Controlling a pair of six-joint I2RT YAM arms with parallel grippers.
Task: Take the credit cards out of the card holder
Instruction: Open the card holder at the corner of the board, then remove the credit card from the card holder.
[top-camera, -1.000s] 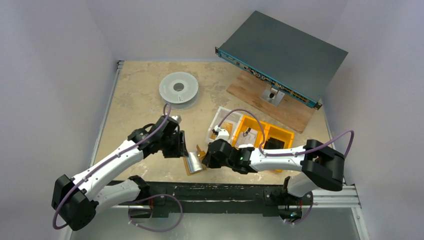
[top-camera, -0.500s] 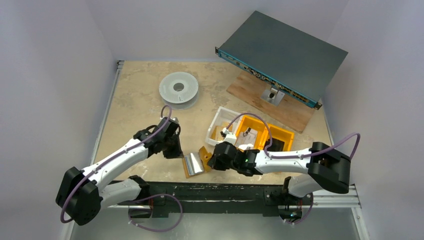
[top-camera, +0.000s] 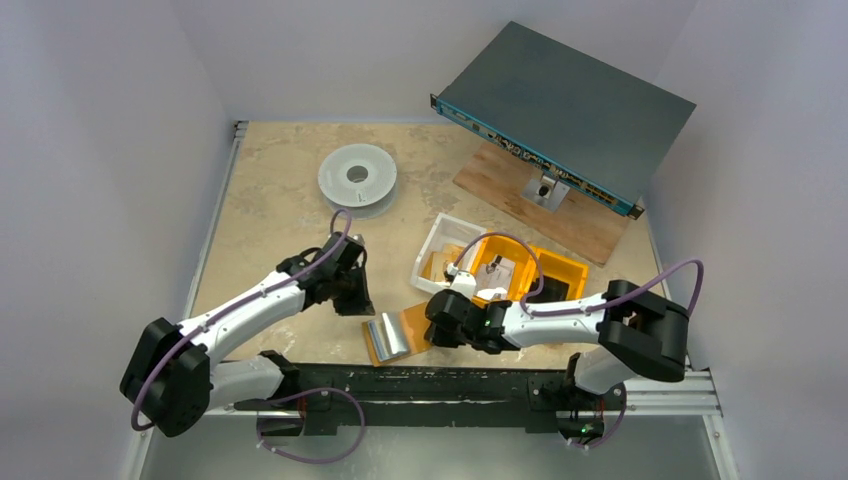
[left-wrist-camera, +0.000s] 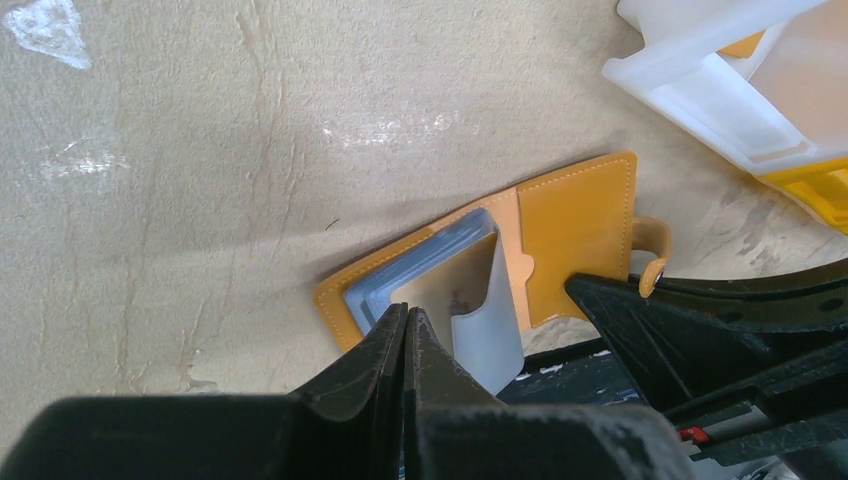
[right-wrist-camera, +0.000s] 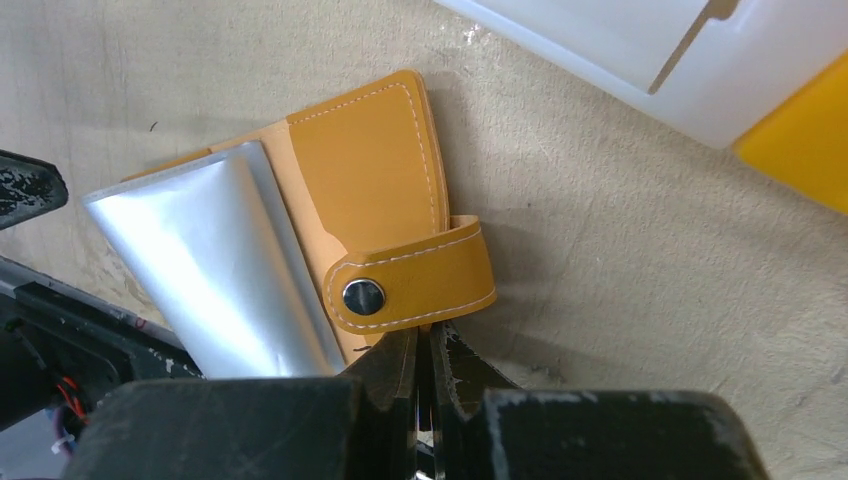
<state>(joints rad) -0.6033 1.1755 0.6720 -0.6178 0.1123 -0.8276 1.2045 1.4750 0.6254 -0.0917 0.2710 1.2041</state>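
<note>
1. Left pincer (left-wrist-camera: 405, 322): its fingers are pressed together with nothing visible between them. The tips sit right at the near edge of the cards (left-wrist-camera: 440, 262).
2. Right pincer (right-wrist-camera: 420, 345): it is closed on the edge of the holder (right-wrist-camera: 365, 170), just under the strap (right-wrist-camera: 440, 280) and its snap (right-wrist-camera: 363, 296).
3. The holder lies open on the table (top-camera: 280, 200) between the two pincers, directly ahead of each one's tips.
4. The cards are a silvery stack in the half of the holder nearer the left pincer. A clear flap curls up off them just right of that pincer's tips.
5. A white bin (right-wrist-camera: 620, 50) and an orange bin (right-wrist-camera: 800, 140) lie beyond the right pincer, ahead and to its right, apart from the holder.
</note>
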